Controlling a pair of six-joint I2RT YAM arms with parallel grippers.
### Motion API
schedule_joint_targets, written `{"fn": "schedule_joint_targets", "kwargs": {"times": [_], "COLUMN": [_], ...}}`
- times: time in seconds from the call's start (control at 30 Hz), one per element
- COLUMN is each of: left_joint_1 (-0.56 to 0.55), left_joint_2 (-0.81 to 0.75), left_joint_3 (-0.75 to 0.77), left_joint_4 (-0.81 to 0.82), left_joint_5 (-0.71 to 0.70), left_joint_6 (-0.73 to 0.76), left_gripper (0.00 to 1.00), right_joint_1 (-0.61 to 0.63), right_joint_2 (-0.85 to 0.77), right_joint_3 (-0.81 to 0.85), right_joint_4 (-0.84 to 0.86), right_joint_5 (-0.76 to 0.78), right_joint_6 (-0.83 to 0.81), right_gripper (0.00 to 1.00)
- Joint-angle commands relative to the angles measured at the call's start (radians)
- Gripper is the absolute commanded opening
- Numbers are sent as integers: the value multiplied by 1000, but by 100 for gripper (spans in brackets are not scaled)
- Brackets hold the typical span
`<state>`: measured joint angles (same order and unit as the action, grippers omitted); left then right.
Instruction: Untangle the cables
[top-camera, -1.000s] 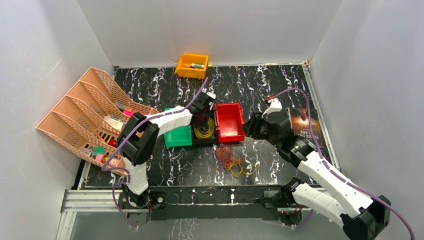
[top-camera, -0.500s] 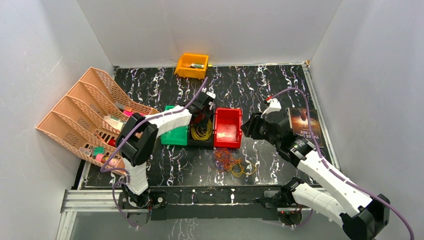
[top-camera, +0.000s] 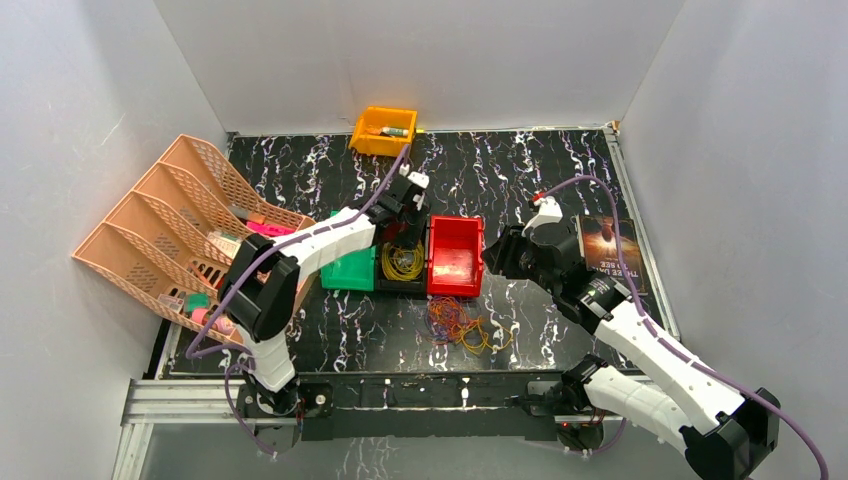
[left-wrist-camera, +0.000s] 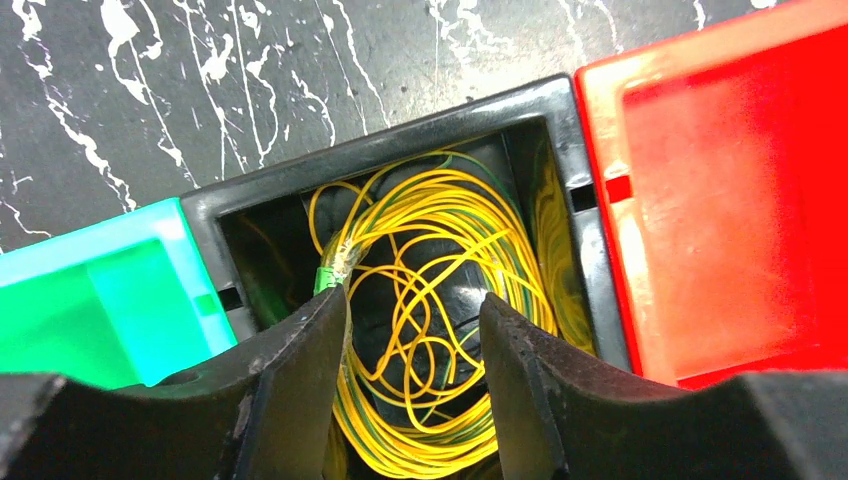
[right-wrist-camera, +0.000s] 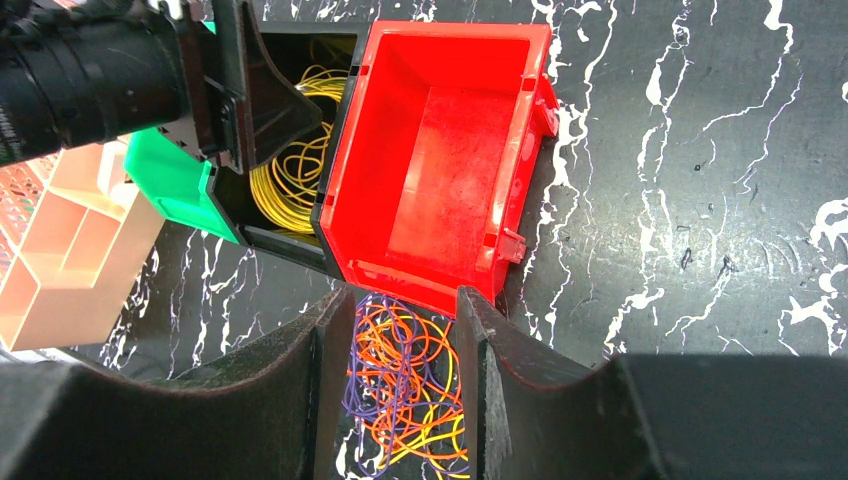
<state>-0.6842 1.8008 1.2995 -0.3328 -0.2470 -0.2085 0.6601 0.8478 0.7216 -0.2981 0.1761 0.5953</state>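
Note:
A bunch of yellow cables (left-wrist-camera: 440, 230) lies coiled in the black bin (left-wrist-camera: 400, 135), between the green and red bins. My left gripper (left-wrist-camera: 412, 300) hovers just over it, open, with nothing between its fingers. A tangle of orange, purple and yellow cables (top-camera: 458, 325) lies on the table in front of the red bin (top-camera: 455, 255). My right gripper (right-wrist-camera: 405, 295) is open beside the red bin's right wall, and holds nothing.
The green bin (top-camera: 350, 272) stands left of the black one. An orange bin (top-camera: 384, 130) with small items stands at the back wall. A peach file rack (top-camera: 170, 240) fills the left side. A book (top-camera: 608, 245) lies at the right.
My left gripper has opened and risen from the black bin, leaving the yellow cables in it. The red bin has swung straight beside the black one. The right arm has barely moved.

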Motion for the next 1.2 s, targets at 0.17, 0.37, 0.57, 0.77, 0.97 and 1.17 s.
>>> {"fn": "schedule_joint_targets", "kwargs": {"times": [0.17, 0.37, 0.57, 0.77, 0.97, 1.17], "left_joint_1": [3, 4, 3, 5, 6, 6], "left_joint_2": [-117, -193, -279, -351, -398, -428], "left_joint_3": [43, -3, -49, -108, -131, -131], "left_joint_4": [-39, -40, -46, -48, -69, -107], "left_joint_5": [44, 113, 120, 120, 135, 140], "left_joint_6": [-2, -30, -51, -102, -114, -132], "left_gripper": [53, 58, 60, 61, 62, 65], "right_joint_1": [-6, -6, -14, -50, -96, -137], "right_joint_2": [-10, 126, 336, 520, 697, 818], "right_joint_3": [-23, 18, 129, 212, 314, 397], "right_joint_4": [32, 36, 53, 135, 141, 163], "right_joint_5": [-5, 49, 111, 106, 131, 151], "right_joint_6": [-7, -56, -134, -184, -208, -232], "right_gripper": [51, 57, 64, 65, 65, 66]}}
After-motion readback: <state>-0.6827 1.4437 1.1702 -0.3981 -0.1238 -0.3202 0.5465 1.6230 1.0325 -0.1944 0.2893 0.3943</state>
